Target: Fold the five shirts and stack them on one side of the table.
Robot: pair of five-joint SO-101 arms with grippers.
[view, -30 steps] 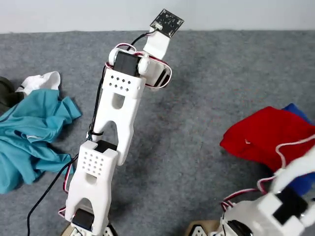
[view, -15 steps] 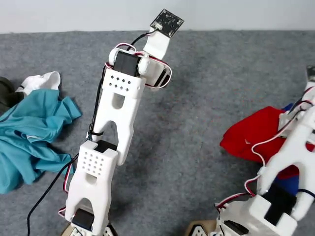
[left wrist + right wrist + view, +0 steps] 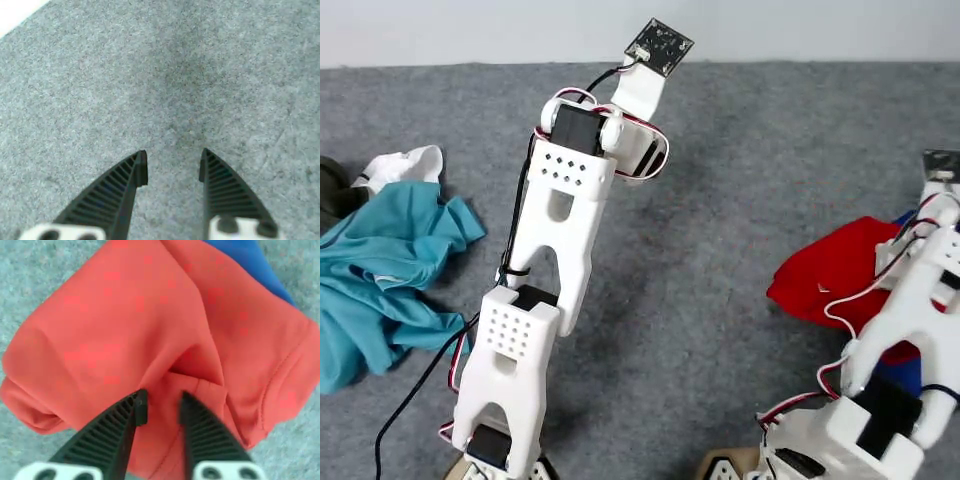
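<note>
— Where are the shirts on the bench (image 3: 720, 200)?

— A red shirt (image 3: 830, 275) lies on the right side, bunched in a loose heap and not folded. A blue shirt (image 3: 245, 257) is under it; a part of it comes out at the far edge of the red one. On the left side there is a teal shirt (image 3: 380, 280), crumpled and spread to the border of the high view. A white shirt (image 3: 405, 165) touches its far end. Beside the white one, at the very edge, I see something dark (image 3: 332, 195), but I cannot tell what it is.

— How does the red shirt look from close?

— In the right wrist view the red shirt (image 3: 125, 315) is smooth, with soft rounded folds. A stitched hem runs along one side, and one deep crease goes toward the jaws.

— And the jaws of the right arm (image 3: 910, 320)?

— They are closing, only a little parted, and directly over the red cloth. The cloth shows in the gap. I cannot tell if the tips touch it.

— And the left arm (image 3: 550, 260)?

— It stretches over the middle of the bench, well apart from every shirt. Its jaws are released, wider than the right ones, and between them is the bare grey bench (image 3: 200, 75).
</note>
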